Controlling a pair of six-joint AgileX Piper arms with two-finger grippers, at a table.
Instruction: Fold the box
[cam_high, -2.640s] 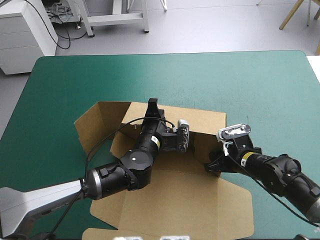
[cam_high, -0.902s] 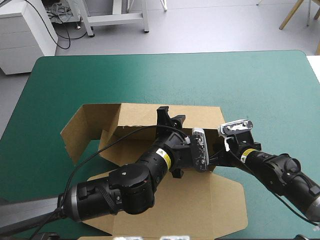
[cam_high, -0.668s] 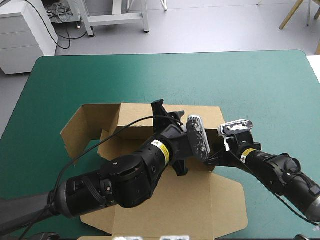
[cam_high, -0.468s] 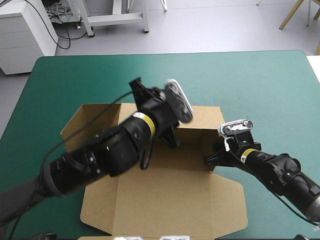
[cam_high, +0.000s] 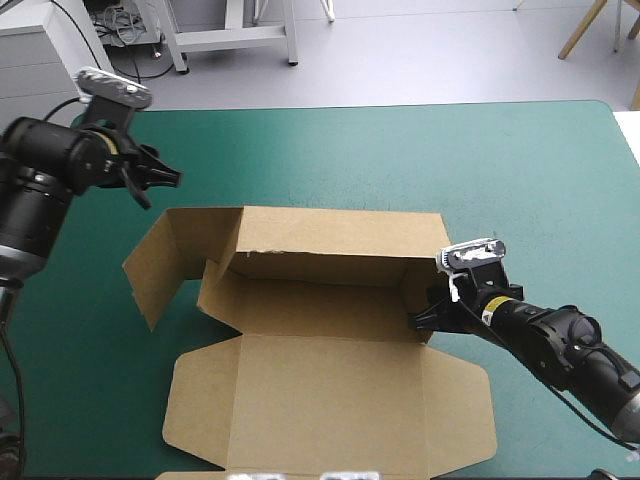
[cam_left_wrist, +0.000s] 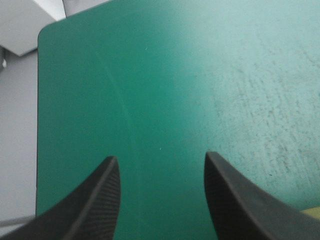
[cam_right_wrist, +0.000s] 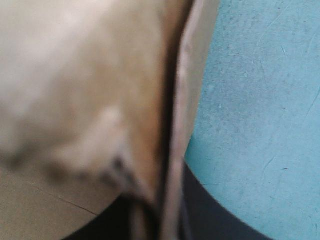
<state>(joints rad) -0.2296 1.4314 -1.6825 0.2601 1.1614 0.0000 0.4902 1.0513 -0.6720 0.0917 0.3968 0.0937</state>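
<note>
- The left gripper (cam_high: 152, 172) hangs over the teal-green cover (cam_high: 400, 150) near the table's far left corner, well apart from the box (cam_high: 320, 300); its wrist view shows the black fingers standing apart with only bare cover between them – it holds nothing
- The box's left flap (cam_high: 165, 262) is splayed outward, leaning away from the tray rather than standing square
- In the middle of the table the back wall (cam_high: 330, 232) stands upright, and the lid panel (cam_high: 320, 400) lies flat toward the near edge
- The right gripper (cam_high: 425, 318) is clamped on the right wall (cam_high: 428, 290) at its near corner, the board's edge pinched between all-but-closed fingers in its wrist view
- Judged step: raising the side walls, with the right one pinned and the left still loose – the next move likely calls for the left gripper to drop to that flap and swing it inward while the right side stays braced
</note>
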